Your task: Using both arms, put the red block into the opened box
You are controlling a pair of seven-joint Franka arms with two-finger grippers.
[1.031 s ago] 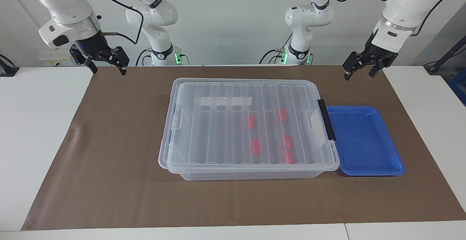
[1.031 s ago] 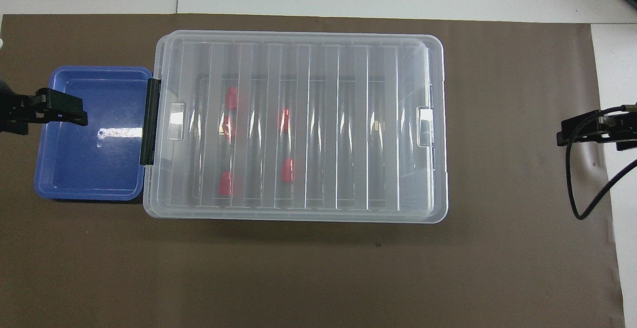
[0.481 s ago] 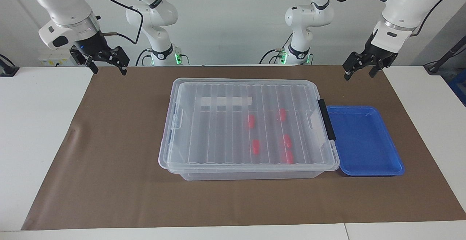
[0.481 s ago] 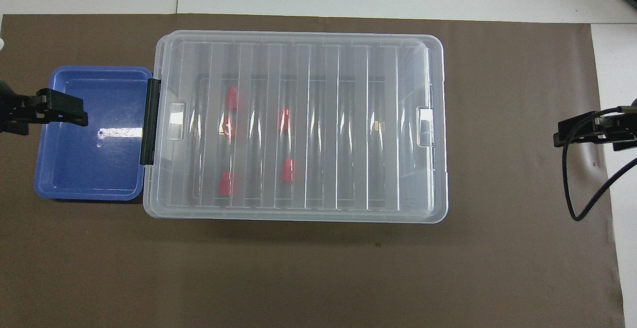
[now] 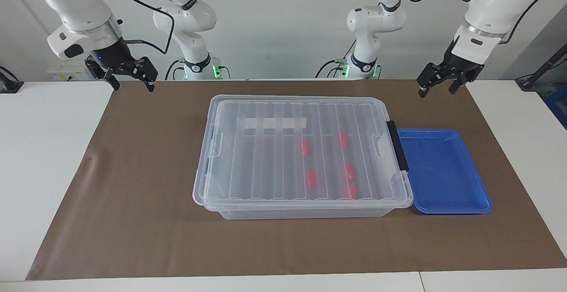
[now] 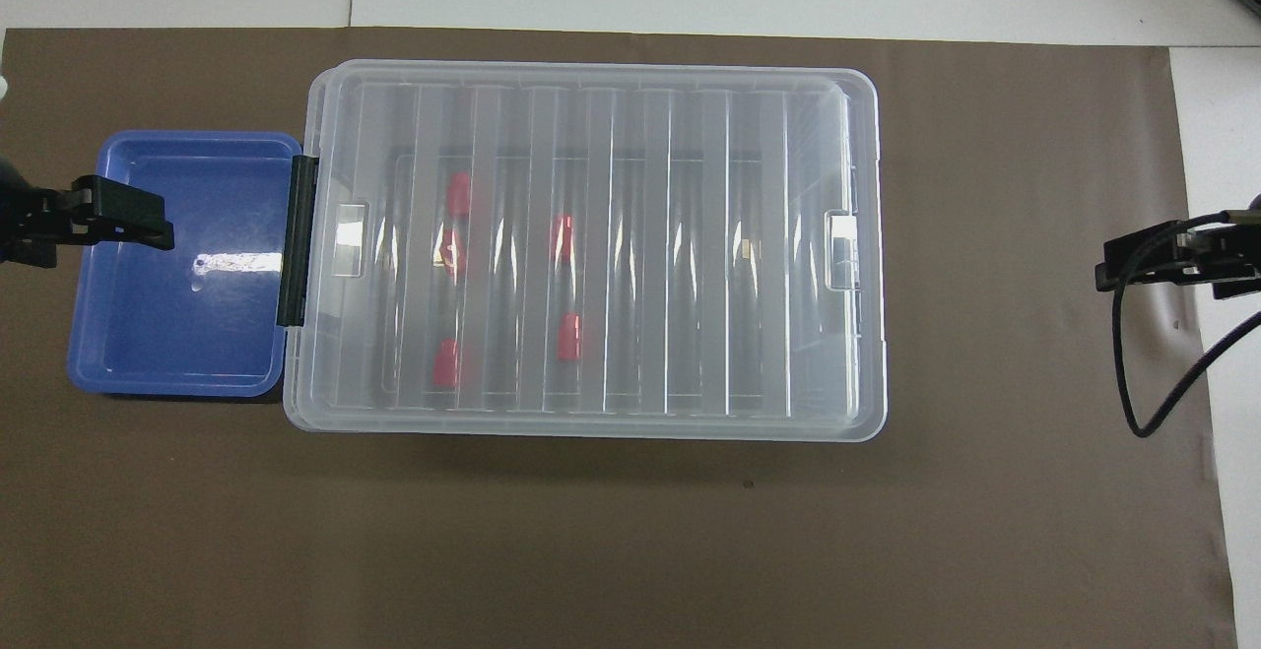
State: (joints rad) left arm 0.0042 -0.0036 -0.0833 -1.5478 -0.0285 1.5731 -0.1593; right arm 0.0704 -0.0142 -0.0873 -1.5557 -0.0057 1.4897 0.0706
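Brown matting (image 5: 133, 194) covers the table, and the box (image 5: 248, 159) sits mid-table with its ribbed lid on. A blue tray (image 5: 443, 172) touches the box's handle end, toward the left arm's end of the table. Five red blocks (image 5: 311, 178) already lie inside the box. The left gripper (image 5: 438, 83) hangs over the tray, fingers apart; the right gripper (image 5: 128, 77) hangs over the other end, fingers apart, holding nothing. I'd worry the lid tips and snags if only one arm lifts it.
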